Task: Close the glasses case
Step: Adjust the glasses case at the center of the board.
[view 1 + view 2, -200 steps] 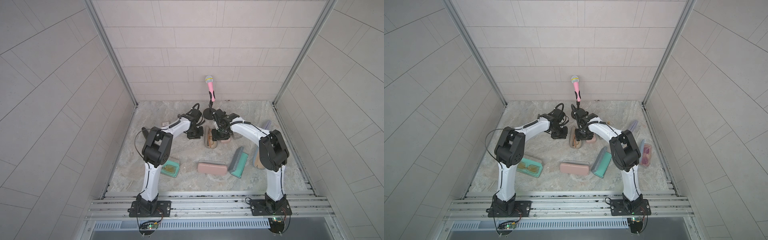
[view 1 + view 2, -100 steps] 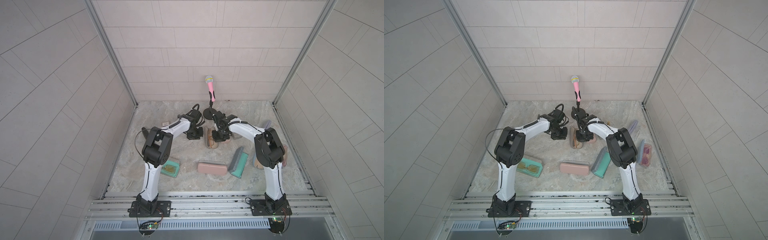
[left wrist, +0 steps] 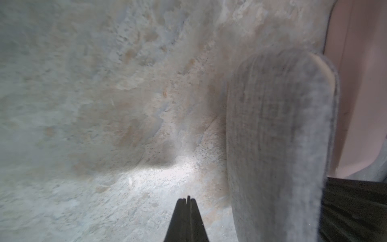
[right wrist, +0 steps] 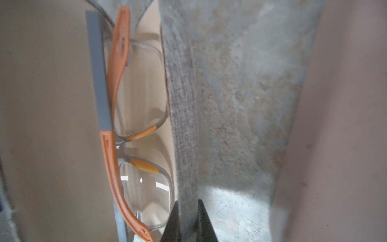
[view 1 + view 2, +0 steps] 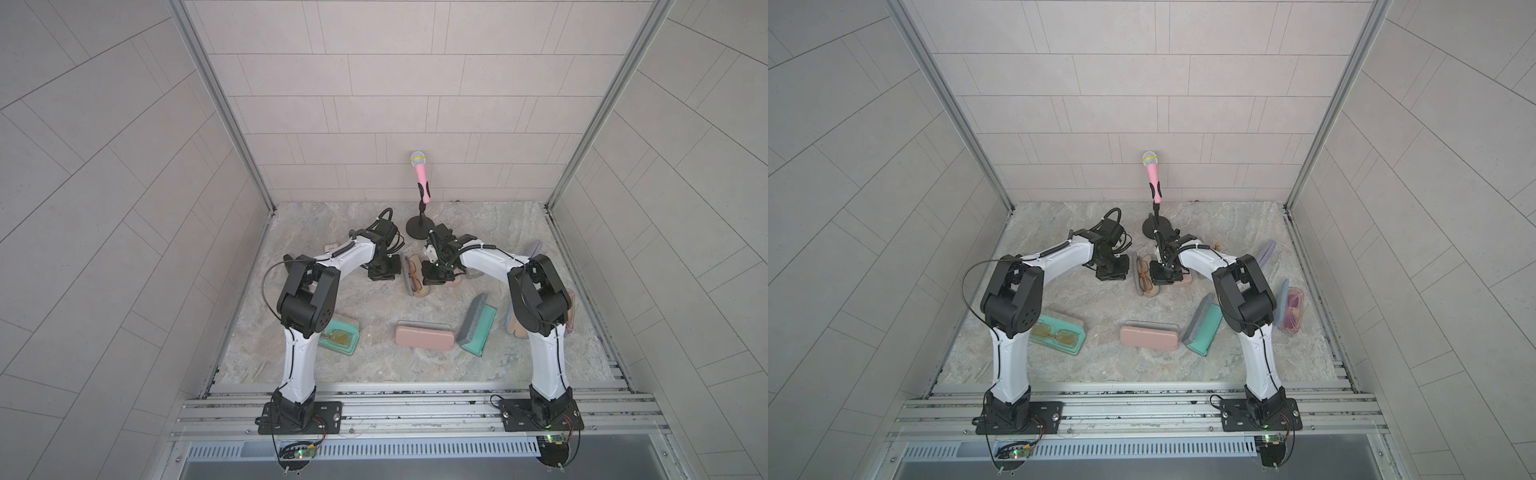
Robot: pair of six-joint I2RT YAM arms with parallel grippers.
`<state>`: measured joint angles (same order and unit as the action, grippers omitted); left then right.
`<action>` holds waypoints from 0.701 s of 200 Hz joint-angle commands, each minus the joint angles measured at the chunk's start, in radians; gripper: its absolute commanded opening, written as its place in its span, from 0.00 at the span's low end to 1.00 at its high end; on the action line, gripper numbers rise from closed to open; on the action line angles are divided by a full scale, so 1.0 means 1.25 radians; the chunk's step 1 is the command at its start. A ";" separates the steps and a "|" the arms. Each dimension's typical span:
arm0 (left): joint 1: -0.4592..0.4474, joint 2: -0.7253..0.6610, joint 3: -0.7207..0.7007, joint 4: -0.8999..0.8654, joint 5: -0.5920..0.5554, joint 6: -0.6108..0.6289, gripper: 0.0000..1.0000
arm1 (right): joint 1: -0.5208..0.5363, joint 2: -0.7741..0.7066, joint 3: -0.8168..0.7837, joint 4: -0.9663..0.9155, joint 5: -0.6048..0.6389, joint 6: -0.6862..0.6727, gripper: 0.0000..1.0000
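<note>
Right wrist: fingers (image 4: 204, 222) pinch glasses case (image 4: 181, 109).

Seven cases sit on the surface (image 5: 1100, 365): grey case (image 5: 1151, 292), pink case (image 5: 1185, 281) just right of it, shut pink case (image 5: 1149, 336) near, teal-grey case (image 5: 1202, 326), teal case (image 5: 1077, 332) left, open case (image 5: 1285, 297) right, lilac case (image 5: 1265, 253) far right. Three hold glasses: orange glasses (image 5: 1144, 272), yellow glasses (image 5: 1059, 333), pink glasses (image 5: 1292, 311). There is one microphone (image 5: 1152, 174), and two arms: left arm (image 5: 1059, 257), right arm (image 5: 1208, 259).

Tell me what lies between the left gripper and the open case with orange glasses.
Only bare stone tabletop: in the left wrist view, the shut left gripper and the glasses case are apart, nothing between.
</note>
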<state>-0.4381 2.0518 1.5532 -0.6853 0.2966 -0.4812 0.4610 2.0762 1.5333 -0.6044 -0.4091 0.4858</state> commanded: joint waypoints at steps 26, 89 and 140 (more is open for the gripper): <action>0.013 -0.051 -0.017 -0.024 -0.026 0.010 0.00 | -0.013 0.041 0.013 0.086 -0.132 0.037 0.08; 0.024 -0.058 -0.038 -0.022 -0.028 0.017 0.00 | -0.022 0.063 -0.003 0.182 -0.183 0.088 0.09; 0.028 -0.057 -0.041 -0.021 -0.020 0.019 0.00 | -0.035 0.065 -0.026 0.252 -0.270 0.129 0.08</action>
<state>-0.4103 2.0136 1.5177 -0.6933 0.2802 -0.4778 0.4225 2.1757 1.5410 -0.3920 -0.6846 0.6079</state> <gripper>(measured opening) 0.034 0.113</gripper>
